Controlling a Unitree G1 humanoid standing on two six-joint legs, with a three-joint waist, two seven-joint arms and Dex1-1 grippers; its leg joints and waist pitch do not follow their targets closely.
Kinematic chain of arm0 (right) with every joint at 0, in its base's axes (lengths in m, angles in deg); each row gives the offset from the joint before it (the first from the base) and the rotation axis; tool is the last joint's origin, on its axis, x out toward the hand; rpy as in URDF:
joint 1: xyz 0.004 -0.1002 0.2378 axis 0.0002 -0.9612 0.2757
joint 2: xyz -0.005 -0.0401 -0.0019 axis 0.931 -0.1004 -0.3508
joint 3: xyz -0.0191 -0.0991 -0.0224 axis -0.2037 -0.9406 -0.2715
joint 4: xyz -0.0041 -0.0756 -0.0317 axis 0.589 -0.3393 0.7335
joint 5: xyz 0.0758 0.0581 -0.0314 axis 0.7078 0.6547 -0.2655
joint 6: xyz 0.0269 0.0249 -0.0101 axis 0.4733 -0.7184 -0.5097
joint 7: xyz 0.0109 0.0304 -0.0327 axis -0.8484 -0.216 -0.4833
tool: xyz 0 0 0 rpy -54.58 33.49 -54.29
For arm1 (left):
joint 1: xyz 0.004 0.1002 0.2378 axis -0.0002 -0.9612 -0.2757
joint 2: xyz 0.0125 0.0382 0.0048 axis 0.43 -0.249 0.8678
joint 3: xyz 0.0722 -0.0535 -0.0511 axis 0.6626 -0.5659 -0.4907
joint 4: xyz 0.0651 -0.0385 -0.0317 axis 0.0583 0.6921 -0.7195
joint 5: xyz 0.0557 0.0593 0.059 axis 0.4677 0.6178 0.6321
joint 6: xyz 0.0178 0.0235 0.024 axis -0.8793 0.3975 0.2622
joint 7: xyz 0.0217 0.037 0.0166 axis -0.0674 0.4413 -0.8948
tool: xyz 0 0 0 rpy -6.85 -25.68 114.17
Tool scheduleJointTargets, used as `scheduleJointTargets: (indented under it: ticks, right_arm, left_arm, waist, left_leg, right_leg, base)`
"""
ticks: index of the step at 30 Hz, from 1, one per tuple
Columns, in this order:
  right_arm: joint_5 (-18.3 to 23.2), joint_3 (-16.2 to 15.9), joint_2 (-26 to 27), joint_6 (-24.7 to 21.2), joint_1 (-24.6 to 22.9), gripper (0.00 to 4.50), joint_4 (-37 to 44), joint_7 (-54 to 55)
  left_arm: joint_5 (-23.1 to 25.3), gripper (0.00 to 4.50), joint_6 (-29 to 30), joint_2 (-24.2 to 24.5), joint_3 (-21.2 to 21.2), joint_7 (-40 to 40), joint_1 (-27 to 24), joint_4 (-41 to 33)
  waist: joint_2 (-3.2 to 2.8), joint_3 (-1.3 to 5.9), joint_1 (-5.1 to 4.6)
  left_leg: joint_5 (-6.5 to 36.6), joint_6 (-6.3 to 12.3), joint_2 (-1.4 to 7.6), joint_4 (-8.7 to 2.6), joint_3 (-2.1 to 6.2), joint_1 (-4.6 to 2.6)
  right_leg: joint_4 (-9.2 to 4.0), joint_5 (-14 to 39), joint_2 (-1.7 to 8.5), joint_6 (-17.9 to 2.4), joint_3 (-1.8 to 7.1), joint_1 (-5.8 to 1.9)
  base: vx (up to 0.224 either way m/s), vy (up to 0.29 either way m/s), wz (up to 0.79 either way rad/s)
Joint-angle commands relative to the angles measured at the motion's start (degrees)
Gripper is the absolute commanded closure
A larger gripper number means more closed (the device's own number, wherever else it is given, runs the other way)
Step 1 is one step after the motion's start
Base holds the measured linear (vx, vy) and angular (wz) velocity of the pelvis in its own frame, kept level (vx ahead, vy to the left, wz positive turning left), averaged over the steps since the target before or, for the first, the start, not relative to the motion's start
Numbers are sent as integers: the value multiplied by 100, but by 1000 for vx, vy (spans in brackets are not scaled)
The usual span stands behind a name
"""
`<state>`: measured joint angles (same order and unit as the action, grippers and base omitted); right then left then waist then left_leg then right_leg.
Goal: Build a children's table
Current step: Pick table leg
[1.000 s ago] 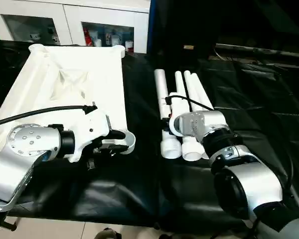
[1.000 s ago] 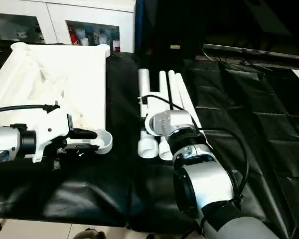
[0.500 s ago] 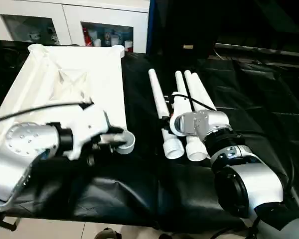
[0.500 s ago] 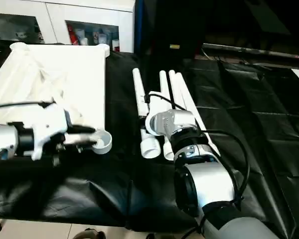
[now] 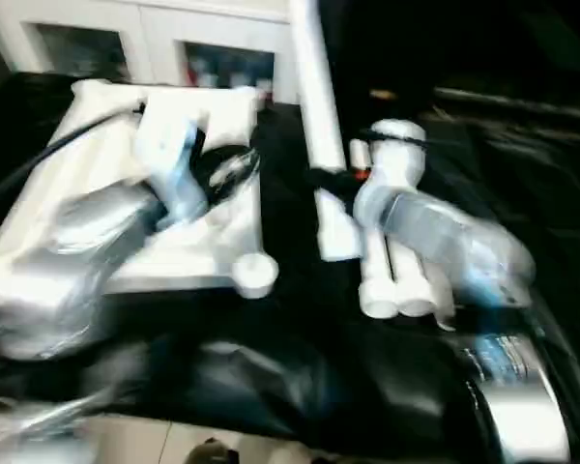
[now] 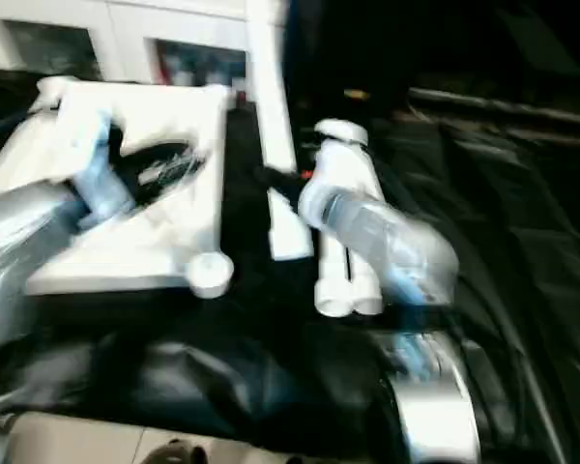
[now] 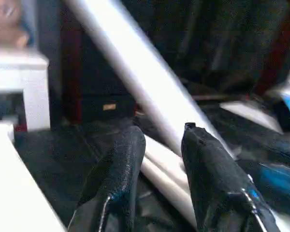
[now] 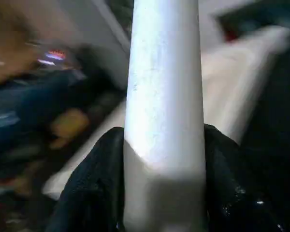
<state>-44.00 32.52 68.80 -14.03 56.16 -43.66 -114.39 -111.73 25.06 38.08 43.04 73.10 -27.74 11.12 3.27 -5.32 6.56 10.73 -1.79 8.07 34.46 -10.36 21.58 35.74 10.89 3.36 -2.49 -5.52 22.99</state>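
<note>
A white table top (image 5: 188, 227) and white tubular legs (image 5: 396, 280) lie on a glossy black sheet (image 5: 271, 367); black fingers (image 8: 94, 183) flank one white leg (image 8: 164, 111); silver forearms (image 5: 77, 261).

One white leg (image 5: 314, 106) was lying flat with the other legs (image 5: 398, 280) on the black cloth, and now it stands up tall, lifted off the cloth. The right gripper (image 8: 164, 145) was down low over the legs, and now it is up with its two black fingers squeezing that leg. The left gripper (image 7: 159, 140) was by the near corner socket (image 5: 254, 275) of the table top (image 5: 188, 246), and now it is up over the top with nothing between its fingers.
</note>
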Motion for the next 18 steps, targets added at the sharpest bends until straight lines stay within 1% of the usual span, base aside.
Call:
scheduleJointTargets:
  ticks: [1, 2, 3, 4, 5, 6, 7, 8, 10, 12, 13, 16, 17, 18]
  right_arm:
    - [478, 217, -227, -280, -278, 265, 738, -326]
    - [582, 237, -291, -353, -412, 265, 946, -393]
    - [692, 253, -363, -414, -550, 265, 1165, -464]
    - [731, 262, -383, -432, -588, 265, 1227, -482]
    - [772, 270, -403, -450, -627, 265, 1291, -501]
    - [852, 252, -457, -487, -744, 265, 1451, -475]
    - [867, 240, -469, -485, -770, 265, 1479, -465]
    - [899, 188, -498, -476, -860, 265, 1577, -460]
    - [933, 139, -509, -479, -950, 265, 1689, -454]
    - [952, 117, -514, -487, -987, 265, 1753, -445]
    - [965, 104, -526, -496, -1008, 265, 1793, -437]
    - [941, 12, -585, -509, -1061, 265, 1913, -434]
    - [840, -179, -708, -507, -1109, 265, 2043, -434]
    - [806, -226, -738, -506, -1116, 265, 2062, -424]
  left_arm:
    - [-427, 259, 235, -441, -612, -747, 454, 498]
    - [-638, 252, 268, -620, -823, -950, 621, 654]
    - [-873, 252, 314, -758, -968, -1029, 778, 789]
    - [-946, 247, 322, -793, -986, -1021, 818, 811]
    - [-1021, 247, 330, -828, -1004, -1013, 859, 834]
    - [-1273, 226, 401, -980, -1023, -996, 980, 845]
    - [-1302, 216, 438, -1019, -1046, -1010, 1007, 841]
    - [-1373, 216, 538, -1135, -1074, -1027, 1060, 816]
    - [-1530, 212, 736, -1289, -1103, -1020, 1087, 767]
    - [-1617, 184, 838, -1371, -1102, -1020, 1096, 721]
    - [-1672, 174, 920, -1406, -1097, -1051, 1096, 688]
    - [-1856, 166, 1115, -1478, -1081, -1163, 1071, 610]
    - [-2012, 156, 1193, -1527, -1036, -1270, 1000, 522]
    - [-2058, 135, 1209, -1543, -1042, -1290, 990, 510]
  waist:
    - [-52, 494, 63]
    - [-19, 482, 63]
    - [-27, 492, 98]
    - [-20, 499, 108]
    - [-2, 505, 103]
    - [-34, 508, 103]
    - [-28, 508, 112]
    - [-22, 508, 104]
    - [-40, 515, 136]
    - [-31, 516, 160]
    - [-26, 521, 163]
    - [-35, 525, 184]
    - [-33, 549, 203]
    - [-36, 550, 205]
  left_leg:
    - [613, 16, 562, -397, 235, -102]
    - [638, 37, 548, -385, 217, -89]
    - [625, 33, 532, -372, 239, -73]
    - [619, 53, 536, -380, 250, -68]
    - [553, 71, 524, -383, 257, -48]
    - [531, 72, 520, -378, 257, -51]
    - [525, 87, 518, -361, 242, -72]
    - [506, 102, 514, -358, 234, -61]
    - [486, 127, 539, -357, 246, -78]
    - [470, 135, 544, -363, 252, -64]
    - [482, 141, 541, -362, 251, -71]
    - [434, 139, 541, -355, 253, -68]
    - [350, 126, 579, -353, 266, -88]
    - [305, 124, 583, -349, 268, -86]
  right_leg:
    - [-457, 990, 714, -827, 458, -362]
    - [-502, 1055, 713, -780, 462, -368]
    - [-509, 1202, 724, -722, 448, -381]
    - [-516, 1235, 728, -706, 441, -387]
    - [-511, 1291, 710, -648, 428, -387]
    - [-512, 1293, 708, -642, 426, -376]
    - [-530, 1321, 709, -655, 424, -351]
    - [-532, 1313, 703, -672, 426, -355]
    - [-528, 1272, 692, -699, 411, -337]
    - [-517, 1189, 692, -699, 411, -349]
    - [-521, 1180, 691, -681, 409, -348]
    - [-509, 1104, 690, -683, 406, -352]
    - [-476, 907, 691, -720, 397, -355]
    - [-458, 791, 684, -750, 396, -349]
  base:
    - [0, 0, 0]
    - [0, 0, 0]
    - [0, 0, 0]
    - [0, 0, 0]
    - [0, 0, 0]
    - [0, 0, 0]
    - [0, 0, 0]
    - [0, 0, 0]
    - [0, 0, 0]
    - [0, 0, 0]
    - [0, 0, 0]
    - [0, 0, 0]
    - [0, 0, 0]
    - [0, 0, 0]
